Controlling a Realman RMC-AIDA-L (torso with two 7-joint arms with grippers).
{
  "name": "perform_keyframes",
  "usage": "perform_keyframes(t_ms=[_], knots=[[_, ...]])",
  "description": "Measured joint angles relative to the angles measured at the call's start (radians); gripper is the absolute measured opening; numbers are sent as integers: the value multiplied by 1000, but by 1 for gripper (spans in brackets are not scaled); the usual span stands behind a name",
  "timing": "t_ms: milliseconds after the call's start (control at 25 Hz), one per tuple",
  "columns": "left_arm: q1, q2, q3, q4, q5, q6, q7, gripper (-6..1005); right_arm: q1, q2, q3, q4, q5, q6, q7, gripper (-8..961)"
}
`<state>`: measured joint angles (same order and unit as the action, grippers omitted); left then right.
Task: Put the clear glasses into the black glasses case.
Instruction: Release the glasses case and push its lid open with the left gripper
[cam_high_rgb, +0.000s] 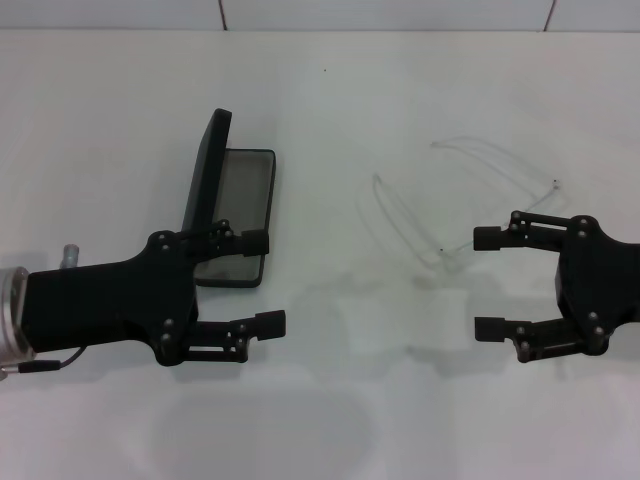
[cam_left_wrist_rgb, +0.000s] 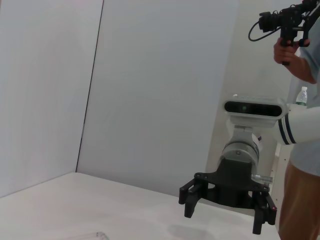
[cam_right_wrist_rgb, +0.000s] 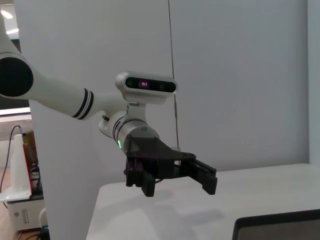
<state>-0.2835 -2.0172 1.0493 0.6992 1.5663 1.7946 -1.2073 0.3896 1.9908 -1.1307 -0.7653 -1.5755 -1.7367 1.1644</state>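
On the left side of the head view, the left arm reaches in low from the edge, its black wrist housing level above the white tabletop (cam_high_rgb: 330, 110) and its left claw (cam_high_rgb: 262, 281) pointing toward the middle, the two fingers spread wide with nothing between them. The upper finger overlaps the near end of the black glasses case (cam_high_rgb: 236, 215), which lies open just beyond the claw: its lid stands up on the left edge and the grey-lined tray lies flat to the right of it. No lettering can be read on the lid from here. Further right, well apart from the case, the clear glasses (cam_high_rgb: 455, 200) rest on the tabletop, their thin transparent arms pointing away from the robot and barely visible against the white surface. At the right edge, the right arm comes in at a similar height, and the right claw (cam_high_rgb: 487, 283) faces the left one, its fingers likewise spread and empty, the upper fingertip near the closest end of the glasses without clearly touching them. In the left wrist view the right claw (cam_left_wrist_rgb: 224, 214) shows farther off, and a person holding a camera rig (cam_left_wrist_rgb: 287, 22) stands behind it.
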Motion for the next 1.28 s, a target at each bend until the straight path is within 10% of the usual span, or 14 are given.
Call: perform_keyframes(t_ms=[680,1040,1280], knots=[[7,-21,-71,15,-27,2,-34,832,-9,20,0,5,7,2,-6,873],[-68,-36,-307,381,0,-72,-688,801,2,26,-3,41,16,-3,1,873],[-190,-24,-299,734,400,-183,-1175,797,-2,30,-4,69,45,-6,-7,873]])
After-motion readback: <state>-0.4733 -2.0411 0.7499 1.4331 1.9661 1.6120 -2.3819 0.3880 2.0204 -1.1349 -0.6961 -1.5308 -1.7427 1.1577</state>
